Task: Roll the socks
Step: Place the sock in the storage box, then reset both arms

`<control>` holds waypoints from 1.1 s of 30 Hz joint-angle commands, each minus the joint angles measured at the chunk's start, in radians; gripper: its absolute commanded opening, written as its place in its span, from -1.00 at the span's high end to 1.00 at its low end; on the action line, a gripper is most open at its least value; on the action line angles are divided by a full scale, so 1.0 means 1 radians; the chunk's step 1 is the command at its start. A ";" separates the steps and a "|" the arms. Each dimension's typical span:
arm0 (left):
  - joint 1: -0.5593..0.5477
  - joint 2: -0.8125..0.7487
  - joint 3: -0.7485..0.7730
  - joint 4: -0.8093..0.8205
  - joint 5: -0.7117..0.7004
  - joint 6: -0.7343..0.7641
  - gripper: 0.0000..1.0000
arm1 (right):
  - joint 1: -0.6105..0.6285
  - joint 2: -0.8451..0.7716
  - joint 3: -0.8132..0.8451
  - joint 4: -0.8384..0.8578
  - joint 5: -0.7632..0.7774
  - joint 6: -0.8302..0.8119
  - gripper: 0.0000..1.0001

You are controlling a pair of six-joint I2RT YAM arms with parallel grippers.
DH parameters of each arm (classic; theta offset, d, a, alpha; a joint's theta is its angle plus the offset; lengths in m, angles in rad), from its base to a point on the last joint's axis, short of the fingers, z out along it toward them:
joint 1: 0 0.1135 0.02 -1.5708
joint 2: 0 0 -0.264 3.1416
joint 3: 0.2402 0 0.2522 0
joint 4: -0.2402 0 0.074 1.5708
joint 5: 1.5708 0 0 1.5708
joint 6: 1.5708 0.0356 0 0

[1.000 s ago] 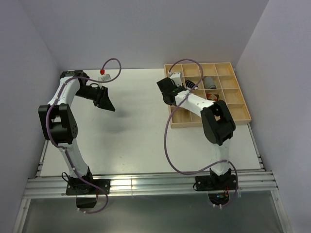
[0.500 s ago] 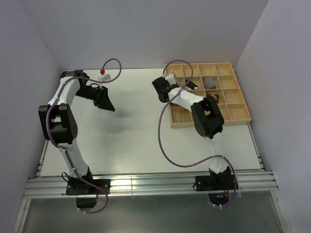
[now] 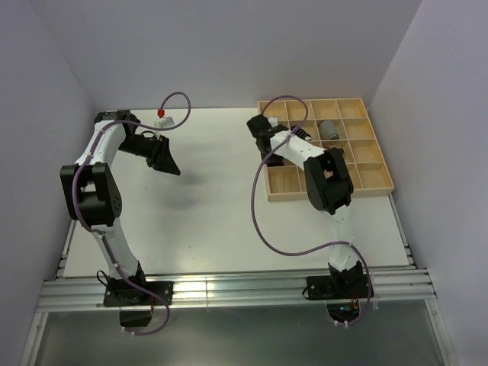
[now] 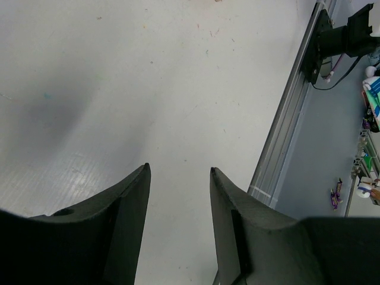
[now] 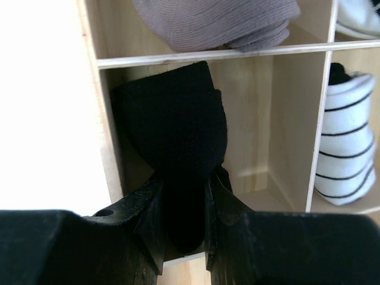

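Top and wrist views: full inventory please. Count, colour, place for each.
table: 1, white, under both arms
wooden tray: 1, pale wood, many compartments, far right of the table
black sock: 1, black, in a compartment at the tray's outer wall
grey socks: 2, one grey-mauve, in the compartment next to the black one, one grey, further into the tray
striped socks: 2, white with black stripes, in two other compartments
rail: 1, silver metal, along the table's near edge
cables: 2, purple, one looping off each arm
left gripper: 1, black, open, over bare table with nothing between the fingers
right gripper: 1, black, shut on the black sock at the tray
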 commanded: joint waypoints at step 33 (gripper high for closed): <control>-0.028 -0.006 -0.008 0.049 -0.012 -0.088 -0.04 | -0.102 -0.305 -0.115 0.097 -0.277 0.055 -0.31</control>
